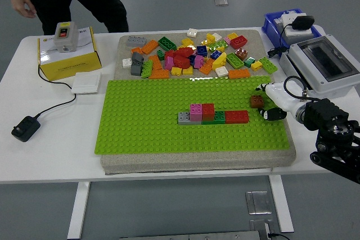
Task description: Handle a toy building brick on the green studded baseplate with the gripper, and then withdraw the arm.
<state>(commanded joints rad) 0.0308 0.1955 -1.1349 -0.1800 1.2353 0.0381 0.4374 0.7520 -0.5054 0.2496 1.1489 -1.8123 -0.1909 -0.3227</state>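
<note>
One brown brick [257, 101] is the thing we are handling, and it sits at the right edge of the green baseplate [146, 130], to the right of the short brick wall [214, 115] built near the middle of the plate. Our right hand [271, 100] has its white fingers [269, 88] open around this brown brick, one finger above it and one darker fingertip below, so we judge that we do not hold it; whether it is already pressed onto the studs or only rests on them, we cannot tell. Our left hand is not visible. The wall itself has a grey and a green brick below, with pink and red ones on top, and a red brick at its right end, which is near the brown one. Behind the baseplate lies a loose pile of bricks [191, 54]. To the right of the baseplate stands a grey box [323, 63], and at the far left a person's hand [23, 8] hangs, well apart from the plate. We see some risks: the fingers stand open, so the brick may twist or slip; if it is not aligned with the studs, pressing may tilt it; and when we withdraw, the fingers may drag it off the edge or knock the red end of the wall.
</note>
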